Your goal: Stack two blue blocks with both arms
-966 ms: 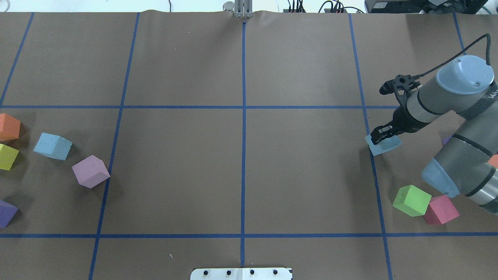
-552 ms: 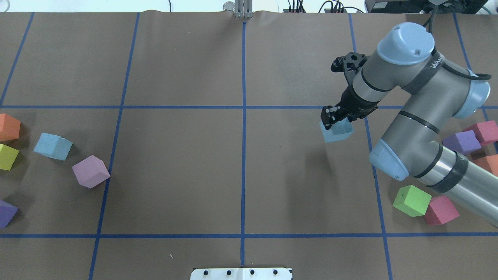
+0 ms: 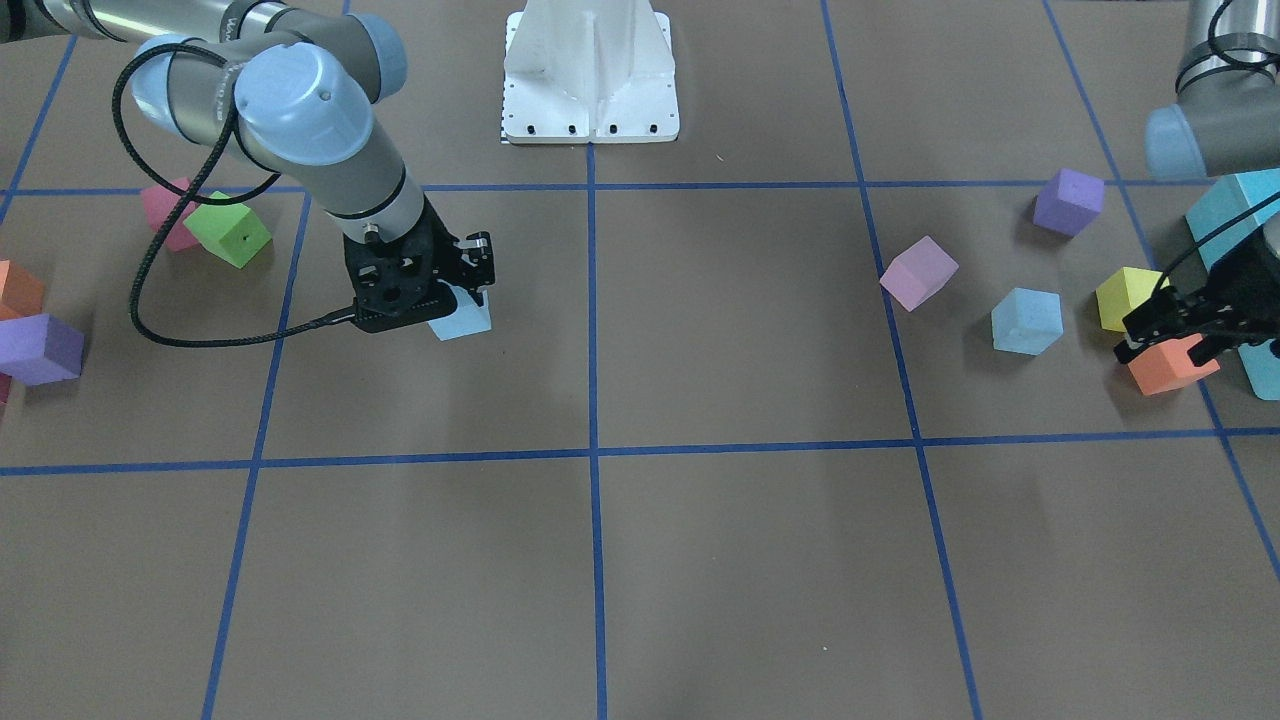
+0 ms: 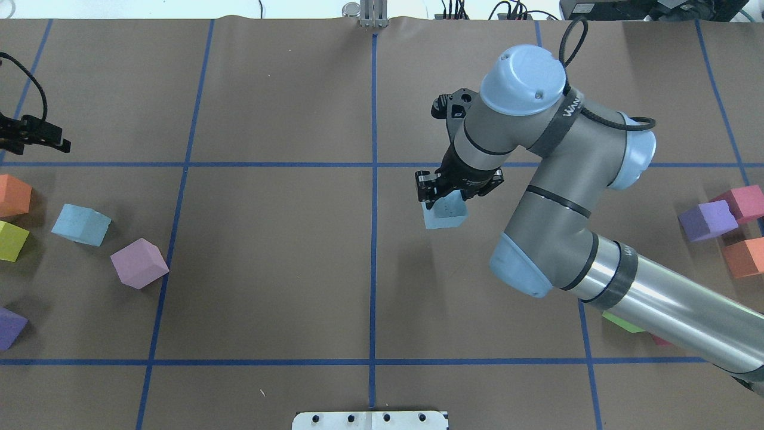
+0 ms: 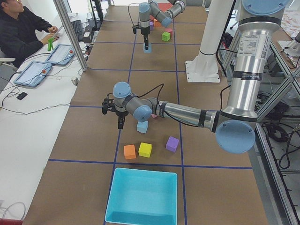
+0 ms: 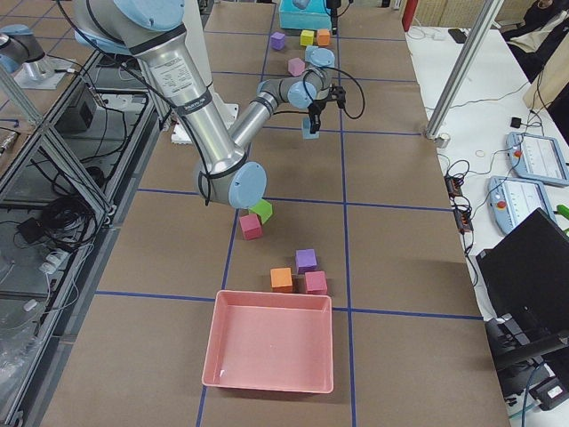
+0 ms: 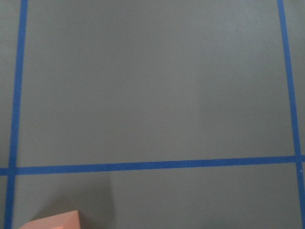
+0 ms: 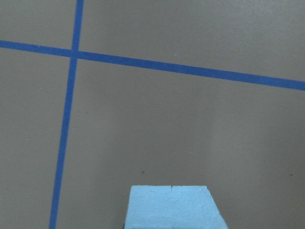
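Note:
My right gripper is shut on a pale blue block and holds it just right of the table's centre line; the pair also shows in the front-facing view. The right wrist view shows the block's top edge over bare paper. The second blue block sits on the table at the far left, next to a lilac cube. My left gripper hovers beyond it near the left edge, empty, and looks open above an orange cube.
Orange, yellow and purple cubes lie at the left edge. Purple, pink and orange cubes lie at the right. A turquoise box and a pink tray stand at the table's ends.
My right gripper has carried the blue block leftward, from the right side to near the centre line. My left gripper has come into view at the left edge.

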